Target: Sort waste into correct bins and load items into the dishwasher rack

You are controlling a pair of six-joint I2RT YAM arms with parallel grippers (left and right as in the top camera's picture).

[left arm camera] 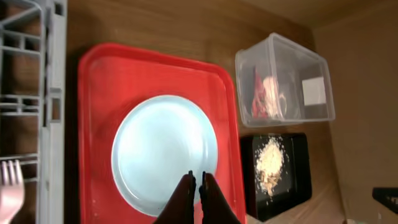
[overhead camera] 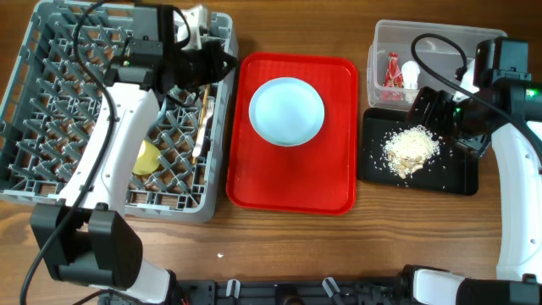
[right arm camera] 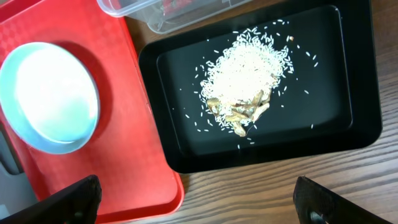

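A pale mint bowl (overhead camera: 286, 110) sits on the red tray (overhead camera: 254, 182); it also shows in the left wrist view (left arm camera: 163, 149) and the right wrist view (right arm camera: 48, 99). The grey dishwasher rack (overhead camera: 51, 102) holds a yellow cup (overhead camera: 148, 158), chopsticks (overhead camera: 203, 119) and a white fork (left arm camera: 9, 186). The clear tub (overhead camera: 398, 38) holds the red wrapper (overhead camera: 392, 72) and white scrap (overhead camera: 410, 74). Beige crumbs (overhead camera: 411, 148) lie in the black tray (overhead camera: 373, 161). My left gripper (overhead camera: 224, 61) is shut and empty at the rack's right edge. My right gripper (overhead camera: 432, 108) is open and empty above the black tray. The white plate is out of view.
The red tray lies between the rack and the two bins. The black tray (right arm camera: 360, 134) touches the red tray's right edge. Bare wooden table (right arm camera: 261, 193) runs along the front. Cables trail over the rack's top and by the clear tub.
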